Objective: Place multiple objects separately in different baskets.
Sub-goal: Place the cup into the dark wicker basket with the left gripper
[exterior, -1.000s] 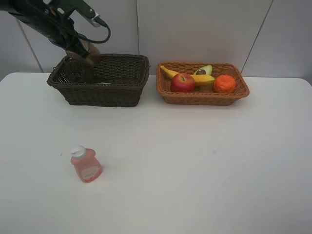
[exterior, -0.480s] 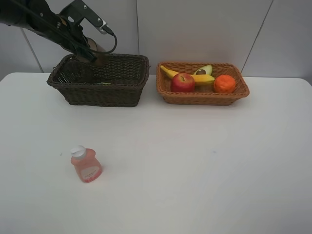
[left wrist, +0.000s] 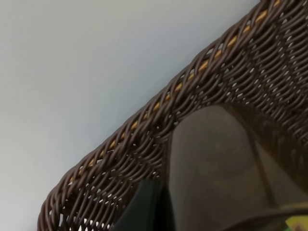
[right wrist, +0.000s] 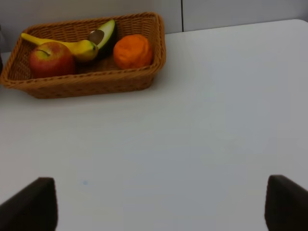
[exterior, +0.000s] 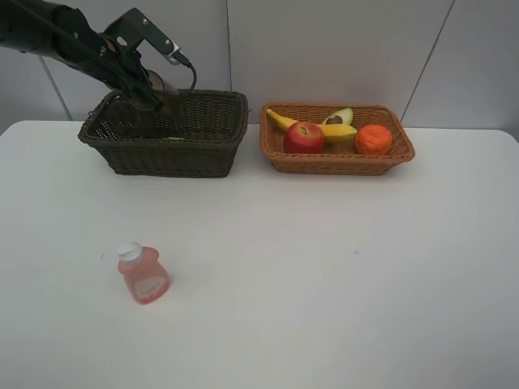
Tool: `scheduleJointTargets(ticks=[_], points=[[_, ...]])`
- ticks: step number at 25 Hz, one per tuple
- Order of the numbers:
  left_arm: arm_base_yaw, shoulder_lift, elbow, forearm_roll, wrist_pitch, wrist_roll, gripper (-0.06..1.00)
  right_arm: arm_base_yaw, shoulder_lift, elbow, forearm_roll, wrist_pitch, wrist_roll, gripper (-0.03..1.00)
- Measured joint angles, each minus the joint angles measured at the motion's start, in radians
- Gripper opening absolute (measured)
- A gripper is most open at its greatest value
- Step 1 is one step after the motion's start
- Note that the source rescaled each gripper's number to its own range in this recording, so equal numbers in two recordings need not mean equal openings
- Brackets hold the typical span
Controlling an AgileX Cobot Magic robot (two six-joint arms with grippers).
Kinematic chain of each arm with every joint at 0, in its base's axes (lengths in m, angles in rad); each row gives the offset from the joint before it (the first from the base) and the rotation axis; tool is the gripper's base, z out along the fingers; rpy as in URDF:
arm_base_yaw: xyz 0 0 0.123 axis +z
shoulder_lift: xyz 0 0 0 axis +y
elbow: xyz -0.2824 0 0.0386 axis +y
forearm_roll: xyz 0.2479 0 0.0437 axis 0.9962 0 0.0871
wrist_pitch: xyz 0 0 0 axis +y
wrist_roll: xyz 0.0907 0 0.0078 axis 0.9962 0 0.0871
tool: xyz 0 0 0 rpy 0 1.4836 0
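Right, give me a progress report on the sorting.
Done: banana, apple, avocado half and tangerine lie in the tan basket. In hand: the left gripper holds a brownish cup over the dark basket. Left: the pink bottle on the table; the right gripper is open and empty.

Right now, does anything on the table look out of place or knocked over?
Only the small pink bottle stands out: it sits alone on the open table, leaning, outside both baskets. The fruit lies tidy in the light basket. Nothing looks spilled.
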Motion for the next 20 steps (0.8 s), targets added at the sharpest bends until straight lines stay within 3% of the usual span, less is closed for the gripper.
scheduleJointTargets(ticks=[15,17,18,20], points=[[0.000,0.000,0.000,0.000,0.000,0.000,0.02,0.000,0.000,0.000,0.000,0.000,0.000,0.85],[0.000,0.000,0.000,0.000,0.000,0.000,0.09,0.000,0.000,0.000,0.000,0.000,0.000,0.85],[0.000,0.000,0.000,0.000,0.005,0.000,0.18,0.000,0.000,0.000,0.000,0.000,0.000,0.85],[0.000,0.000,0.000,0.000,0.027,0.000,0.45,0.000,0.000,0.000,0.000,0.000,0.000,0.85]])
